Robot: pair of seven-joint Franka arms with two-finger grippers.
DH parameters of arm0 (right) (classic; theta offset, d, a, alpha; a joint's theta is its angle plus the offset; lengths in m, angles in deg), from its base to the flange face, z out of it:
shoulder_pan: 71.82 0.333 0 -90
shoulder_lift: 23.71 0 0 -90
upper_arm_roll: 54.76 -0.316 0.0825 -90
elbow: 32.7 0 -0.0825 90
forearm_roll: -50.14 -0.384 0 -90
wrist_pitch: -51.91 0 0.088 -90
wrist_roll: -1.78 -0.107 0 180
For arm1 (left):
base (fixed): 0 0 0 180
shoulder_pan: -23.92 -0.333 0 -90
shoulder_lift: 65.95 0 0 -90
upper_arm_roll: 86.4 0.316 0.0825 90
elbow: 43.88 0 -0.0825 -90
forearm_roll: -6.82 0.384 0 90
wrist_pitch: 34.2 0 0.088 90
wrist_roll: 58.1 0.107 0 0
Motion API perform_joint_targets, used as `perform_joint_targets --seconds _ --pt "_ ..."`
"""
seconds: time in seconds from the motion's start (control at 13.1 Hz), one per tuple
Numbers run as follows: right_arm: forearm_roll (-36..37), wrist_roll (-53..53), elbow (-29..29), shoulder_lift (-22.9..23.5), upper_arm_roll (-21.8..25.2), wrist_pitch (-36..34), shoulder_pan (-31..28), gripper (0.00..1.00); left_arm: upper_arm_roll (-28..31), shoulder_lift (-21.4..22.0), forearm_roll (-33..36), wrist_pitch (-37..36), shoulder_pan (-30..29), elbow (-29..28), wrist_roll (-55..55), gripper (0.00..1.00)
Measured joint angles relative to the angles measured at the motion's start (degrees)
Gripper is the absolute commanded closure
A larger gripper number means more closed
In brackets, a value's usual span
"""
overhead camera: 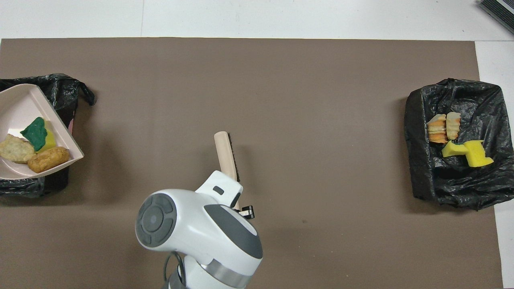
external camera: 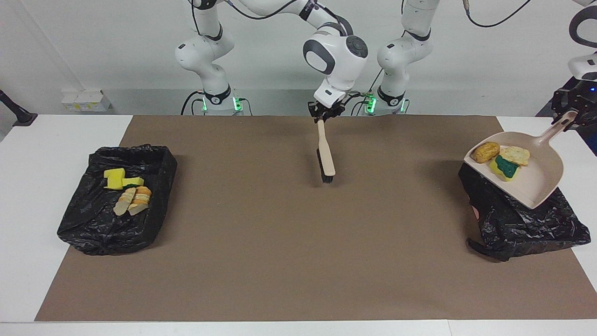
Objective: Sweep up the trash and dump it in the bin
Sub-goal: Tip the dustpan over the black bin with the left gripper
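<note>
My left gripper [external camera: 568, 115] is shut on the handle of the beige dustpan [external camera: 538, 179] and holds it tilted over the black-lined bin [external camera: 513, 228] at the left arm's end. In the pan lie an orange-brown lump [external camera: 485, 151], a cream chunk [external camera: 514, 155] and a green-backed yellow sponge [external camera: 503, 167]. They also show in the overhead view as the lump [overhead camera: 48, 159], the chunk [overhead camera: 14, 149] and the sponge [overhead camera: 36, 132]. My right gripper [external camera: 325, 113] is shut on the handle of the brush [external camera: 325, 156], whose bristle end hangs low over the mat.
A second black-lined bin [external camera: 93, 228] stands at the right arm's end and holds yellow sponge pieces [external camera: 116, 177] and cream slices [external camera: 133, 200]. A brown mat [external camera: 280, 256] covers the table. A small white box sits at the table's edge by the robots.
</note>
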Motion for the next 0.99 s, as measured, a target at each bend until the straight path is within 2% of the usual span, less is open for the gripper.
perform_joint_targets --seconds 0.15,0.3,0.61,0.76,0.99 --pt "-1.24 -3.53 -7.74 -4.1 -0.06 4.69 2.21 1.0 -0.02 -3.31 2.24 2.28 -1.69 3.61 2.92 1.0" --pt "-2.0 -6.41 -12.05 -7.18 -0.07 5.57 3.7 1.0 -0.01 -4.76 3.96 5.65 -2.99 4.63 4.25 1.0" --pt "-4.94 -7.94 -18.09 -10.72 -0.08 10.83 4.86 1.0 -0.73 -5.99 14.32 13.89 -2.98 4.73 4.07 1.0" --pt "-5.42 -7.57 -20.1 -11.49 -0.08 12.33 4.91 1.0 -1.27 -6.43 17.95 14.28 -2.24 4.73 3.8 1.0" --pt "-6.68 -6.04 -20.84 -11.75 -0.08 13.1 4.92 1.0 -1.67 -6.64 27.1 14.27 1.58 4.74 0.39 1.0"
